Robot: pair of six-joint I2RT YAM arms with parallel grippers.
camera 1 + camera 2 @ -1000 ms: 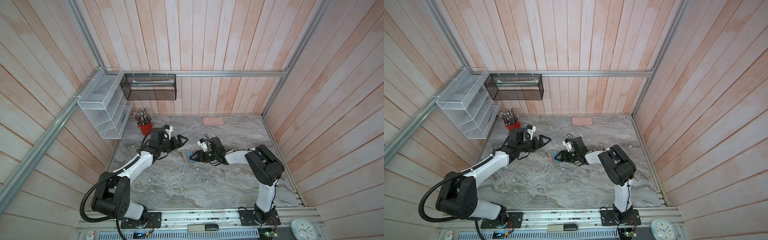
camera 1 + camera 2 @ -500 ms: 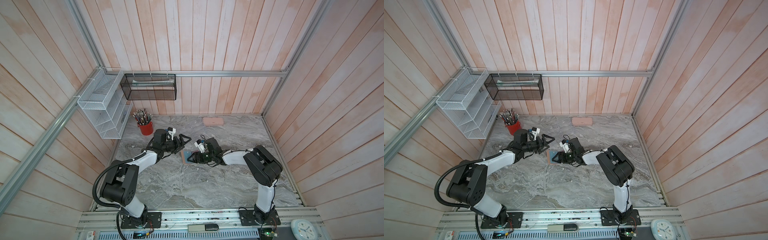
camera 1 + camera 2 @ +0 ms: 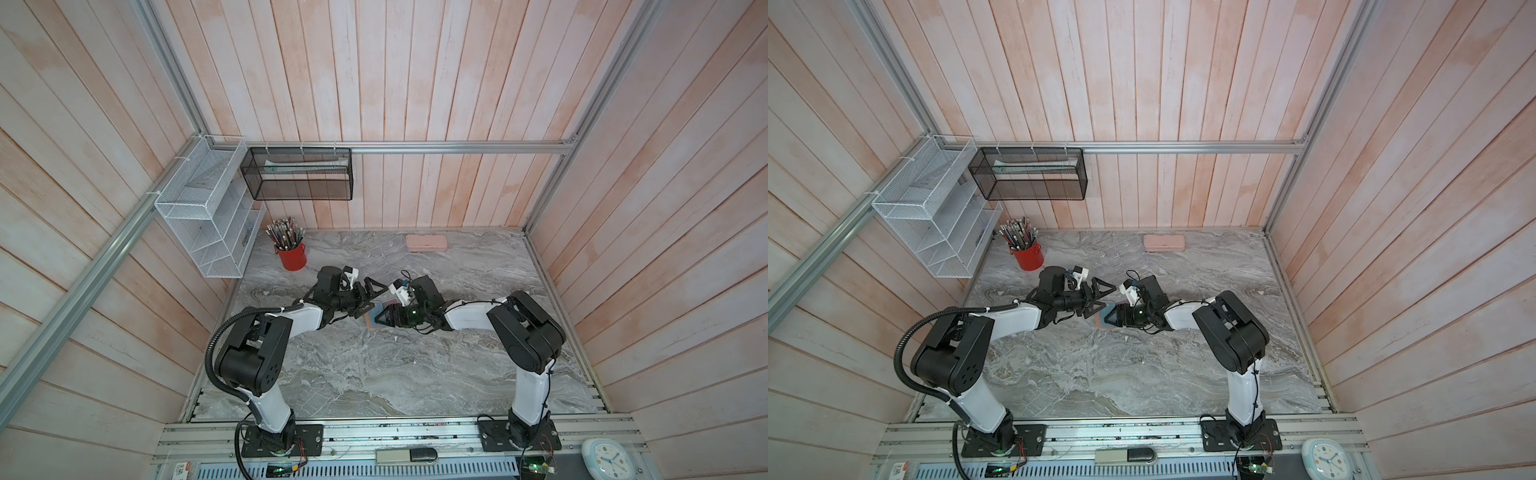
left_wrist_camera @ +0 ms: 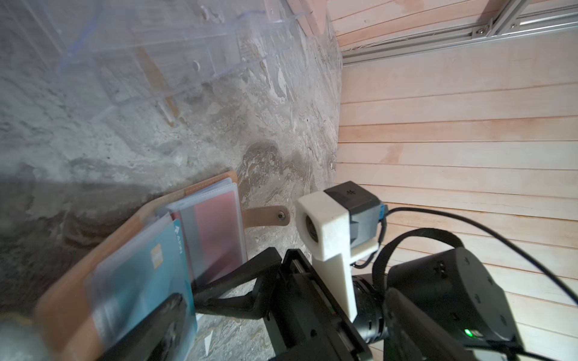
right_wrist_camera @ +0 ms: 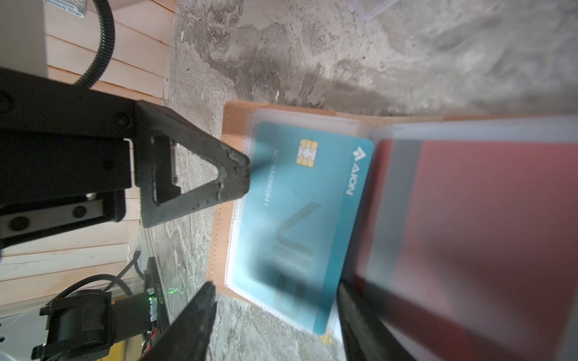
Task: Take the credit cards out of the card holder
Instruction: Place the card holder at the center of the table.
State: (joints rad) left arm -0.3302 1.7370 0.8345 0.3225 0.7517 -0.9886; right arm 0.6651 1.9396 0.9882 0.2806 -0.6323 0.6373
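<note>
The card holder [image 3: 371, 321] [image 3: 1100, 319] lies open on the marble table between both arms. Its tan cover [image 5: 230, 125] and snap tab [image 4: 266, 215] show. A teal credit card [image 5: 300, 218] [image 4: 140, 272] sits in a clear sleeve. A red one [image 5: 484, 234] [image 4: 215, 231] sits in the raised sleeve beside it. My left gripper [image 3: 371, 298] [image 3: 1098, 298] is open, with one fingertip [image 5: 237, 168] at the teal card's sleeve edge. My right gripper [image 5: 275, 286] [image 3: 381, 319] is open and straddles the teal card's end. Its one finger [image 5: 356, 312] is on the fold.
A clear acrylic rack [image 4: 156, 62] lies just behind the holder. A pale pink case [image 3: 427, 242] sits at the back wall and a red pencil cup [image 3: 292, 257] at the back left. A white wire shelf [image 3: 208, 220] and a black mesh basket [image 3: 297, 174] hang on the walls.
My left gripper has moved right, up to the card holder, staying open. The right gripper has barely moved.
</note>
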